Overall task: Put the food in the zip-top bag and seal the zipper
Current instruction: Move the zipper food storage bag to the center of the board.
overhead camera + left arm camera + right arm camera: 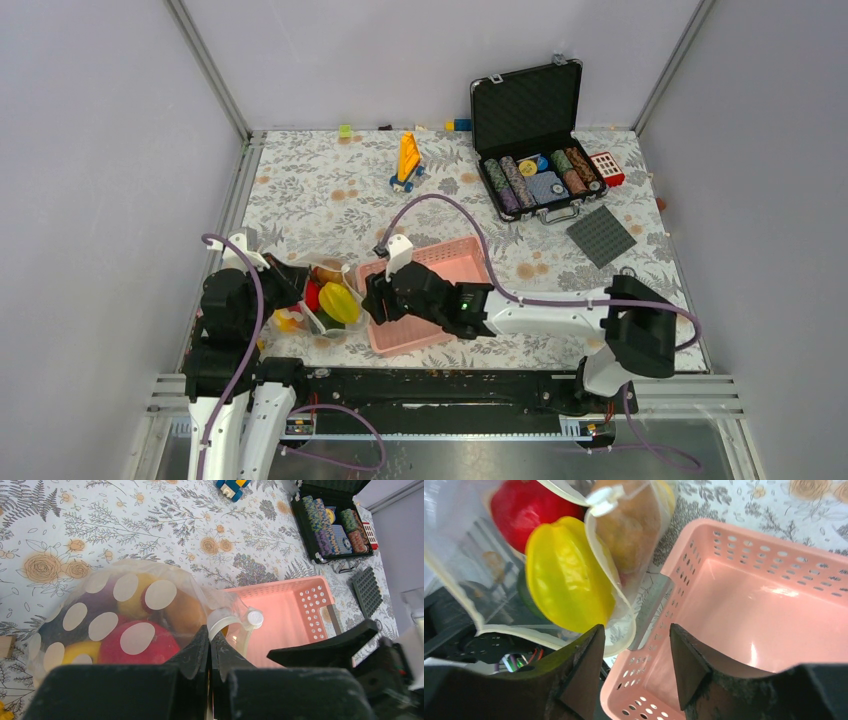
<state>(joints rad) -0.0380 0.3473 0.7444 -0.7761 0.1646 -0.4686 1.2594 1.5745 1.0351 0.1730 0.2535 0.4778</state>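
Observation:
The zip-top bag, clear with pale dots, lies left of centre and holds several pieces of food: a red one, a brown one and a purple one. A yellow star fruit lies in its open mouth. My left gripper is shut on the zipper strip at the mouth edge. My right gripper stands open just right of the bag mouth, above the corner of the pink basket. Nothing is between its fingers. In the top view it sits between the bag and the basket.
The pink basket touches the bag's right side. A black case of poker chips stands open at the back right, with a grey studded plate beside it. A yellow toy stands at the back centre.

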